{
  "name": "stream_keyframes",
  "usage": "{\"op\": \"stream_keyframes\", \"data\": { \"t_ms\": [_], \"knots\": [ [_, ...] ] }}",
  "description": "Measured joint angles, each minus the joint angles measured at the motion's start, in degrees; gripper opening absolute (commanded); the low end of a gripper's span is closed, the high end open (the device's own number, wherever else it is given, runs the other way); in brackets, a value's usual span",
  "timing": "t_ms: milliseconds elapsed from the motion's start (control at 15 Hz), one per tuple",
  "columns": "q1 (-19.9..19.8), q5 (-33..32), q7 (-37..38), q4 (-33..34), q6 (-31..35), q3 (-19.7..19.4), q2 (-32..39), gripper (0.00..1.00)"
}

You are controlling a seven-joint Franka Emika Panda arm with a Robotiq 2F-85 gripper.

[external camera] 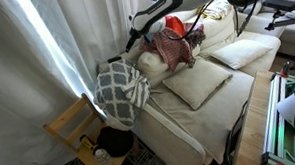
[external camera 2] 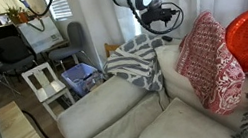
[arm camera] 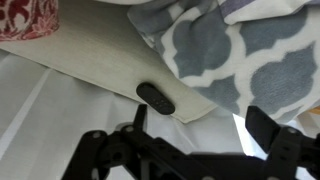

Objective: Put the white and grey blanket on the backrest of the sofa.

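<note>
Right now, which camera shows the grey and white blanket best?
Best is the exterior view where the whole blanket hangs over the sofa's end. In an exterior view the blanket shows only one side; the wrist view catches just a close-up patch of the blanket.

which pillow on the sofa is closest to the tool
The near beige pillow; the other plain beige pillow lies farther away.

Grey-and-white blanket (arm camera: 235,55) lies on the cream sofa (arm camera: 90,50) beyond the spread, empty hand (arm camera: 198,118).
</note>
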Motion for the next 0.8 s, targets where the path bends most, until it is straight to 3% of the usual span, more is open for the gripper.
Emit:
{"op": "stream_keyframes", "data": {
  "t_ms": [467, 533, 800],
  "knots": [
    [4.44, 0.03, 5.66, 0.31, -4.95, 0.39, 4.45, 1.0],
    [4.8, 0.08, 5.91, 0.66, -5.46, 0.8, 5.22, 0.81],
    [5.69, 0.26, 7.68, 3.45, -7.1, 1.79, 8.6, 0.51]
  ]
}}
